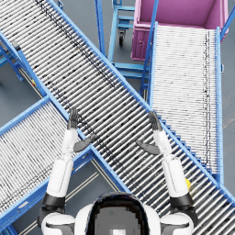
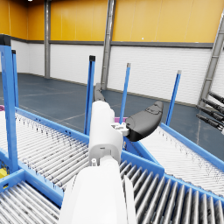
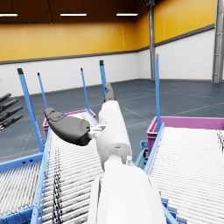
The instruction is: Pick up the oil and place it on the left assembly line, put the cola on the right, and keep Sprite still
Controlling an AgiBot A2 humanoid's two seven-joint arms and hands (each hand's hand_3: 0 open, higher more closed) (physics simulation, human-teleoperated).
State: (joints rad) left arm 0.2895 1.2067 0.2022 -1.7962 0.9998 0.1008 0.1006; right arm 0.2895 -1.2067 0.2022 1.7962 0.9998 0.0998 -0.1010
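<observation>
As I reach over the central conveyor [image 1: 110,96], left hand [image 1: 75,133]: fingers straight, thumb out, holding nothing.
right hand [image 1: 157,135]: likewise spread, holding nothing.
oil, cola, Sprite: I cannot tell where they lie.

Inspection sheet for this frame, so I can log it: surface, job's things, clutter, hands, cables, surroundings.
Surface: central roller conveyor running diagonally, with a left line and a right line beside it.
Job's things: nothing seen.
Clutter: small yellow item by the right forearm, too small to identify.
Hands: left hand and right hand hold nothing, fingers apart, over the central conveyor.
Cables: nothing seen.
Surroundings: pink bin at the right line's far end; grey floor.
</observation>
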